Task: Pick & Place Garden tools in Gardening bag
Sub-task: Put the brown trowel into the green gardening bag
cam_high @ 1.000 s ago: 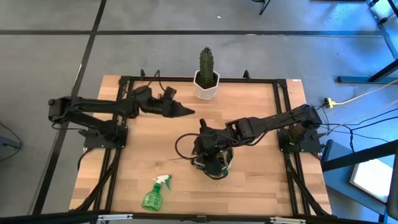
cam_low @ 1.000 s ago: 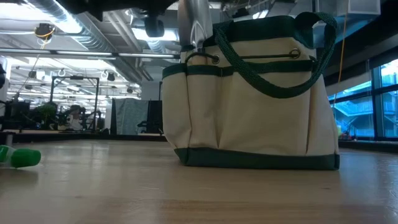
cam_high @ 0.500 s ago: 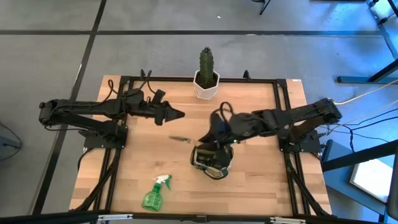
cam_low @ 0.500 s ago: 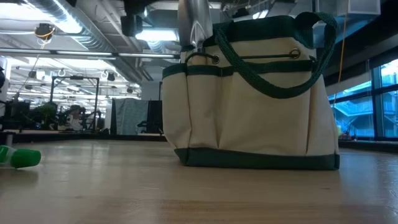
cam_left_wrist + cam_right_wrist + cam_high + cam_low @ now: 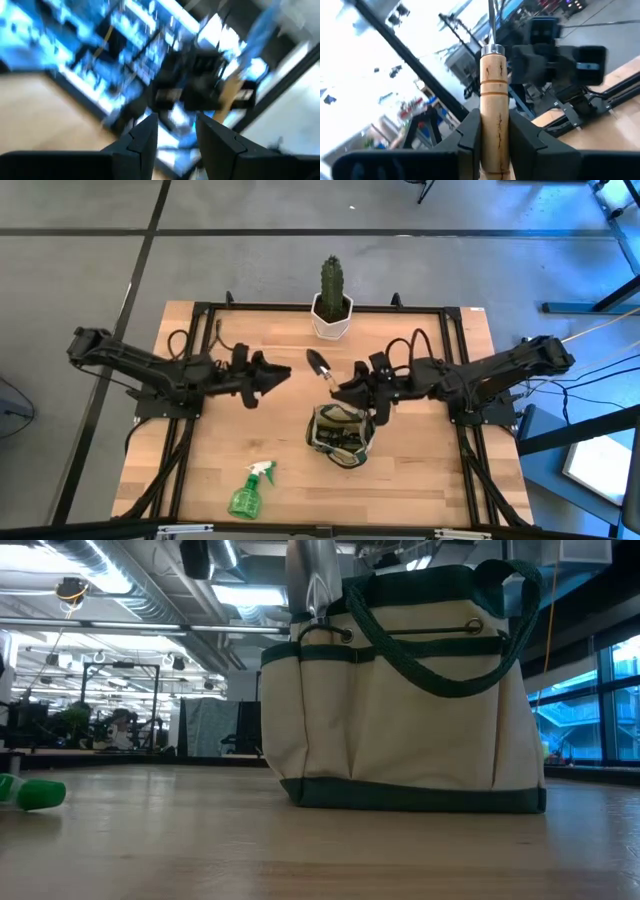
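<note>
Trowel [image 5: 494, 110] pinched by its wooden handle in the right gripper [image 5: 340, 392], just above the gardening bag [image 5: 340, 435] – some tools already inside, spray bottle [image 5: 247, 491] left on the table, left gripper [image 5: 283, 372] empty, fingers slightly apart.

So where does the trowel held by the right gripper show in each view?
High: trowel above the bag, left of the right gripper.
Low: not identifiable; bag fills the middle.
Left wrist: too blurred to tell.
Right wrist: wooden handle between the fingers.
Shared landmark: the bag, in high and low.
</note>
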Motion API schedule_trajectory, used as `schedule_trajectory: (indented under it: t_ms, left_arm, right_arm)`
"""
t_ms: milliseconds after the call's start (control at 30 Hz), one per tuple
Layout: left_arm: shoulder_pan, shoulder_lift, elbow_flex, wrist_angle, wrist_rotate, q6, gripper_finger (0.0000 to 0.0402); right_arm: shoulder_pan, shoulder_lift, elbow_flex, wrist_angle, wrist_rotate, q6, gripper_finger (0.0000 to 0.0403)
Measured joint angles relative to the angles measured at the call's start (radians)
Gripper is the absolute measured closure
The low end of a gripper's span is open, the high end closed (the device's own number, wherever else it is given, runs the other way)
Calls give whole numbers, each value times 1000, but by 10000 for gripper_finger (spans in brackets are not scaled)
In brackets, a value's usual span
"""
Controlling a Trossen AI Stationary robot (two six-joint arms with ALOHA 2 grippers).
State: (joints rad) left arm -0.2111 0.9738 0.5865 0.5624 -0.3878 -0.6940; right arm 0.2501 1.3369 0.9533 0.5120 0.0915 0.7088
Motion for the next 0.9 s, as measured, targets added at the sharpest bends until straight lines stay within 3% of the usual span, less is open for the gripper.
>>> schedule_trajectory:
  t_ms: [100,233,600,900]
  left_arm:
    - [-41,18,-44,176,-105,50,274]
    - [-60,72,-32,231,-148,78,274]
    - [-19,316,180,357,-46,151,274]
    - [8,361,262,353,31,172,274]
  right_arm:
    - [7,2,-44,65,45,48,334]
    - [8,3,-69,79,71,92,334]
    - [20,3,-73,72,94,96,334]
    - [30,3,-73,71,81,95,334]
